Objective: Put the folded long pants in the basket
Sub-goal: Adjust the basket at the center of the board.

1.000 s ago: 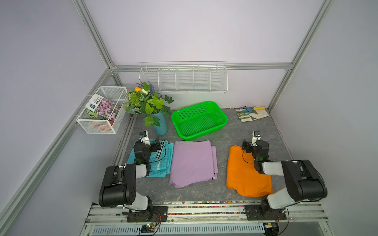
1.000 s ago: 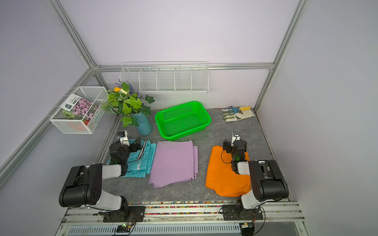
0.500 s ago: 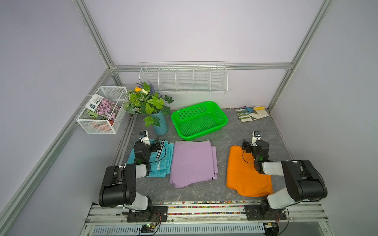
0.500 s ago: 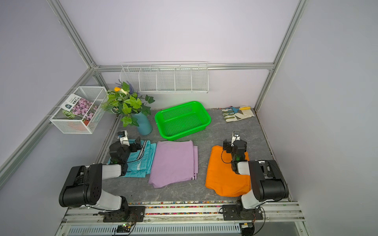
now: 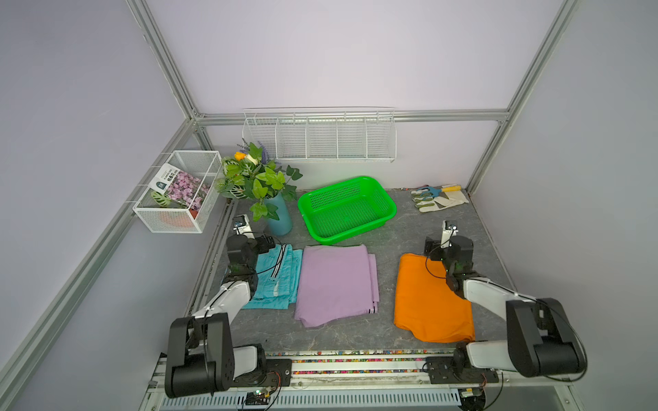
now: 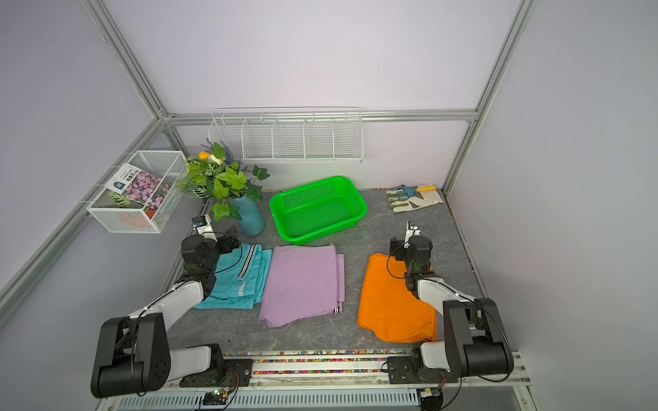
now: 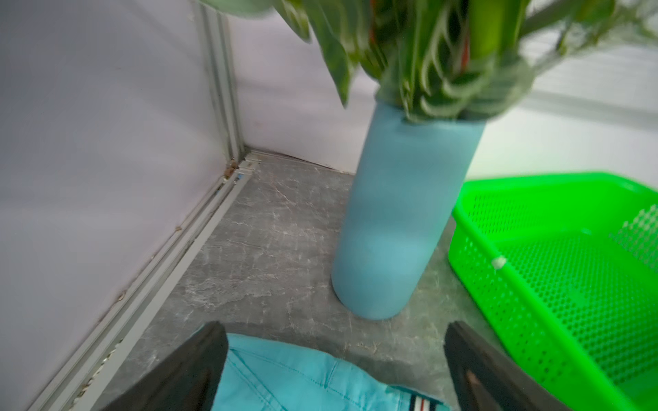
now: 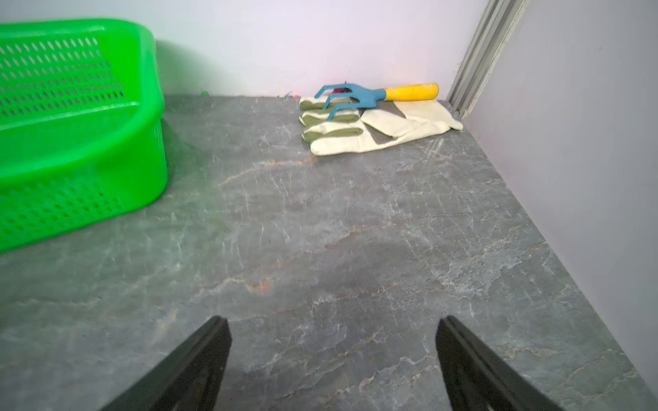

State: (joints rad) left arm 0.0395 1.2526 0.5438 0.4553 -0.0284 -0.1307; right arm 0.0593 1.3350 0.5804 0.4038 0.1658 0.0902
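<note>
Both top views look down on three folded pairs of pants lying flat in a row on a grey marbled worktop (image 5: 402, 235). All three are outside the green mesh basket (image 5: 350, 235), which sits behind them, farther from you. The basket's long axis runs side to side, skewed a little so that its right end sits farther back.

On your left are the teal pants (image 5: 276, 281). Their long axis runs front to back, and the black-and-white side stripe follows that line. In the middle, just beside them, are the lilac pants (image 5: 334, 284). They also lie lengthwise front to back, leaning slightly, with small striped cuffs at the near right corner, the end closest to you. Their far edge lies just in front of the basket. On your right, apart from the lilac pair, are the orange pants (image 5: 423, 302). Their long axis also runs front to back, with the near end angled a little to the right.

Your left hand (image 7: 336, 331) hangs over the far edge of the teal pants, near a blue vase (image 7: 402, 213) of leaves. Its jaws stand wide apart and grip nothing. Your right hand (image 8: 333, 322) is over bare worktop just past the far edge of the orange pants, its jaws likewise wide apart and empty. Pale gloves (image 8: 377, 128) lie in the far right corner with a hand rake (image 8: 356, 96) on top.
</note>
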